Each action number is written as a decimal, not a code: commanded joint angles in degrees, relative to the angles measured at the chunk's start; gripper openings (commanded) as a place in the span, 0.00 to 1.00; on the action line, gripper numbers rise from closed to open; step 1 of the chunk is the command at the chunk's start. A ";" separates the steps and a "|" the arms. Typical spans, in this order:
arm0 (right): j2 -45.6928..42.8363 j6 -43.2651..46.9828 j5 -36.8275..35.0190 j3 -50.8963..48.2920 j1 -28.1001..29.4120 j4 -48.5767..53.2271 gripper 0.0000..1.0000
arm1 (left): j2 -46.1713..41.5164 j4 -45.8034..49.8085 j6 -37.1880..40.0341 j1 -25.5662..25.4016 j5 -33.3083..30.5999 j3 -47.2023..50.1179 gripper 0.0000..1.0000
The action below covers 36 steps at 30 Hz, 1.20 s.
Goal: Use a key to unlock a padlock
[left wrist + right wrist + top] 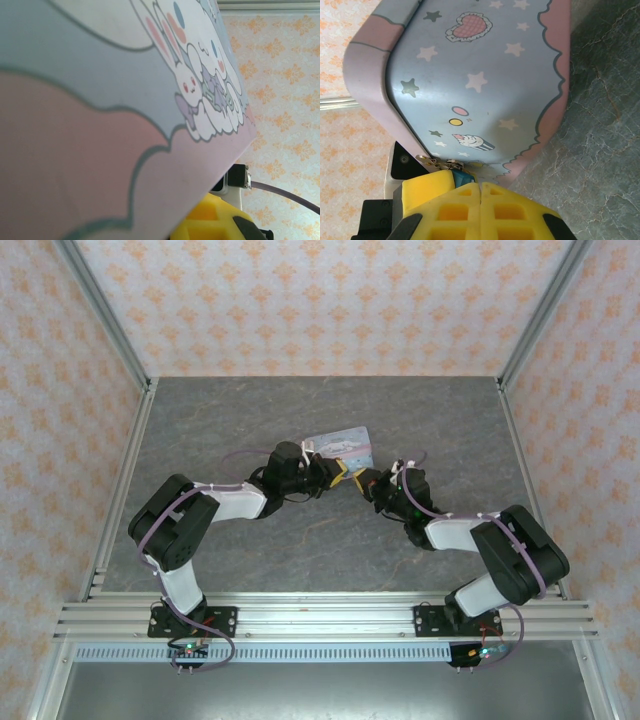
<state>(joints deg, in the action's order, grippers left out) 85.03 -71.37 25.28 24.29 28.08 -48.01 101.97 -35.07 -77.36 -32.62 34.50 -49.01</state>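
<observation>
Close to the right wrist camera, the right gripper [480,187] is held with its fingers pressed together, tips just beside the padlock [462,178], presumably for working at the lock; whether a key is pinched there cannot be told. The padlock hangs at the tin's [485,75] corner. Beyond is the left gripper [336,472], its grip impossible to tell, over the surface [200,430].

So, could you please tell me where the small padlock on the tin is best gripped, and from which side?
Probably the padlock by its teal body, coming from the side facing away from the tin. The thin shackle offers little hold, and the padlock hangs close against the tin's wall, which blocks the other side.
</observation>
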 commanded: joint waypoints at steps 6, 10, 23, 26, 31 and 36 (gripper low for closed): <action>0.40 -0.70 1.16 1.15 0.05 -2.18 0.00 | -2.20 -2.81 -0.86 -0.19 0.89 -1.09 0.00; 0.48 -0.85 1.43 1.20 0.36 -2.26 0.00 | -1.93 -2.74 -0.86 -0.25 0.70 -1.39 0.00; -1.34 -1.40 1.43 -0.20 0.75 -2.62 0.00 | -1.43 -2.44 -0.70 -0.35 0.56 -1.36 0.00; -1.76 -1.42 1.49 -0.21 0.88 -2.35 0.00 | -1.36 -2.30 -0.68 -0.49 0.56 -1.30 0.00; -2.41 -1.53 1.65 -0.12 0.99 -2.20 0.00 | -1.40 -2.28 -0.60 -0.51 0.47 -1.31 0.00; -3.03 -1.58 2.03 0.39 1.24 -2.31 0.00 | -1.59 -2.20 -0.61 -0.68 0.57 -1.47 0.00</action>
<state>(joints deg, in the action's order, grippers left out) 84.05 -72.40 25.50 24.23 28.36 -47.83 101.97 -35.07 -78.00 -32.62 34.11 -49.01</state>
